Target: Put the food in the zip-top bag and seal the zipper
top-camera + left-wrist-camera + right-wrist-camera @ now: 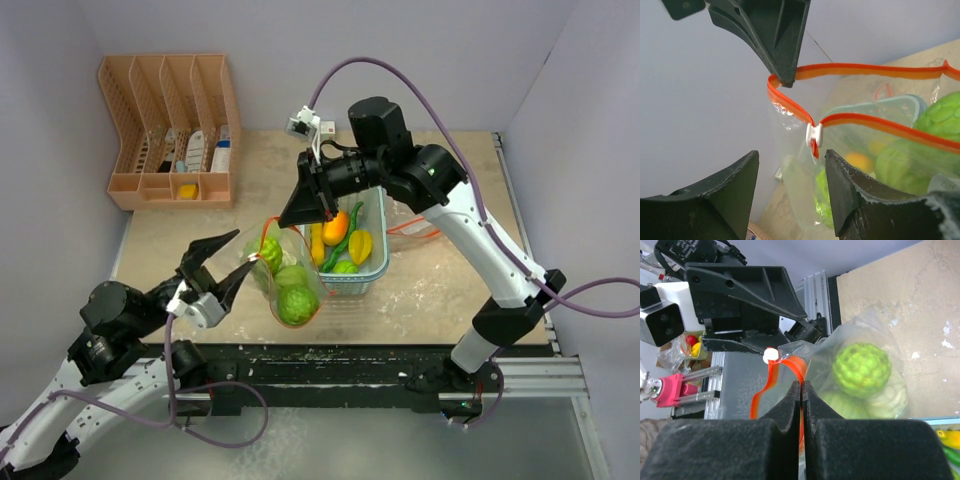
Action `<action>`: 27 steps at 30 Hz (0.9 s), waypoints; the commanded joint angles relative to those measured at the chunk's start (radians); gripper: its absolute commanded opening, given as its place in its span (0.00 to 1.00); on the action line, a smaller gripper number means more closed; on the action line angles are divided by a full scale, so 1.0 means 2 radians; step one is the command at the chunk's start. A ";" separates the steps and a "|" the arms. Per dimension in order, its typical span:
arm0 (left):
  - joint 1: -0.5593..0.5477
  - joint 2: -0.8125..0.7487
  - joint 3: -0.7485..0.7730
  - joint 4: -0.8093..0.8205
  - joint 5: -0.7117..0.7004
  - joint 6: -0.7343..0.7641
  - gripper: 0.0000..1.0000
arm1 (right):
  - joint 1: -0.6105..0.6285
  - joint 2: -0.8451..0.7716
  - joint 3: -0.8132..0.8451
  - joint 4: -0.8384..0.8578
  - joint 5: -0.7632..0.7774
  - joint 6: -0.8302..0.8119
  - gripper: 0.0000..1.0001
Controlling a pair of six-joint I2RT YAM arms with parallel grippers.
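Right gripper (801,387): fingers pressed flat together, clamped on the orange zipper strip (870,70) at the mouth of the zip-top bag (283,292), holding that edge up off the table (430,290). Left gripper (792,155): fingers apart, nothing between them, gap lined up on the white slider (814,135) at the near end of the strip; no contact visible. Mouth of the bag gaping between the two lips of the strip. Inside the bag: round bright-green fruits (861,364), at least two, piled at the bottom, film bellying around them. Just beside the bag, on the right-arm side: blue-green basket (352,284) with the rest of the food, namely orange fruit (335,226), yellow fruit (361,246), thin green chili (343,238) and one more green piece low at the front. Judged handling: film thin, limp and slick, no shape of its own, likely to sag or swing on release of the pinch; best taken by the strip, the only stiff part. Slider small and hard; calls for a square pinch across its flat sides with the strip kept taut from the other end, otherwise probable buckling rather than sliding. Toy produce light, rigid, smooth and round; apt to roll or squirt from a pinch, so better gripped across the widest part, chili across its middle. Far back left, well apart: orange rack (170,130).
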State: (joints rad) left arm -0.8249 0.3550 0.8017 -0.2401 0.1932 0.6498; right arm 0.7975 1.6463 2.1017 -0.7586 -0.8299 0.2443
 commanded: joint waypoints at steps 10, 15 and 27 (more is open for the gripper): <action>0.002 0.040 0.004 0.038 0.025 0.008 0.52 | -0.002 -0.019 0.004 0.021 -0.023 0.002 0.00; 0.002 0.043 -0.002 0.041 0.026 0.004 0.46 | -0.002 -0.019 0.005 0.022 -0.023 0.003 0.00; 0.002 0.018 -0.020 0.034 0.015 -0.025 0.44 | -0.003 -0.015 0.017 0.024 -0.024 0.012 0.00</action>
State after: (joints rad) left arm -0.8249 0.4225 0.7826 -0.2081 0.2295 0.6323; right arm 0.7963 1.6463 2.0846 -0.7586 -0.8299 0.2512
